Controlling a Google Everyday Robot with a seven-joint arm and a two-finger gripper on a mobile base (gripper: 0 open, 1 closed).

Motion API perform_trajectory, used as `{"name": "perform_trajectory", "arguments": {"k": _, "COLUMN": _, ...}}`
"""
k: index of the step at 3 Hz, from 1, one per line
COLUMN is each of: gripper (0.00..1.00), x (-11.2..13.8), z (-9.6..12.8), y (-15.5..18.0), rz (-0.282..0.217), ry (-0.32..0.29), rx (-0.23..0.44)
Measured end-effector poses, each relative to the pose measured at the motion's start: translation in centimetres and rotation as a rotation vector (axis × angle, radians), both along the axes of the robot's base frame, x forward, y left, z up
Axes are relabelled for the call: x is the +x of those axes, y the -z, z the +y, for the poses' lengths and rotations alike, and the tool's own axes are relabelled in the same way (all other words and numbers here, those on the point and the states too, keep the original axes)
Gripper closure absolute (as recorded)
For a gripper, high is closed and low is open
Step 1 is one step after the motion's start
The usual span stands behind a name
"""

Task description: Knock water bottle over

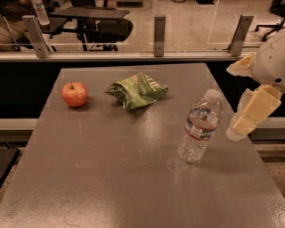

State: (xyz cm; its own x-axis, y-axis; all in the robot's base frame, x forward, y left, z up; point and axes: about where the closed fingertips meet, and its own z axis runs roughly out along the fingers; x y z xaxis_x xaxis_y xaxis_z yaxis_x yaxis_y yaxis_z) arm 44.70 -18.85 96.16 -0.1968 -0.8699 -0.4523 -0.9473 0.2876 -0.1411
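Observation:
The water bottle [200,127] is clear ribbed plastic with a white cap and a red-and-white label band. It stands on the right part of the grey table [111,178], upright. My gripper [249,116] is at the right edge of the view, just right of the bottle and apart from it, at about label height. Its cream-coloured finger points down and to the left.
A red apple [75,94] sits at the table's far left. A crumpled green chip bag [137,90] lies at the far middle. A glass barrier with metal posts [159,29] runs behind the table. A small clear bottle [40,11] stands beyond it at top left.

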Motion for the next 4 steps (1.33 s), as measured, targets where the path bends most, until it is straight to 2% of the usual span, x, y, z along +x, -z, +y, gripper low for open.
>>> {"name": "perform_trajectory", "arguments": {"k": 1, "gripper": 0.0, "x": -0.5, "z": 1.6, "y": -0.1, "rz": -0.003, "ry": -0.037, "rx": 0.15}}
{"name": "perform_trajectory", "arguments": {"k": 2, "gripper": 0.0, "x": -1.7, "z": 3.6, "y": -0.3, "rz": -0.045, "ry": -0.085, "rx": 0.245}}
{"name": "perform_trajectory", "arguments": {"k": 3, "gripper": 0.0, "x": -2.6, "z": 5.1, "y": 0.0, "rz": -0.078, "ry": -0.119, "rx": 0.299}}
{"name": "perform_trajectory", "arguments": {"k": 4, "gripper": 0.0, "x": -3.1, "z": 6.1, "y": 0.9, "rz": -0.09, "ry": -0.13, "rx": 0.332}}
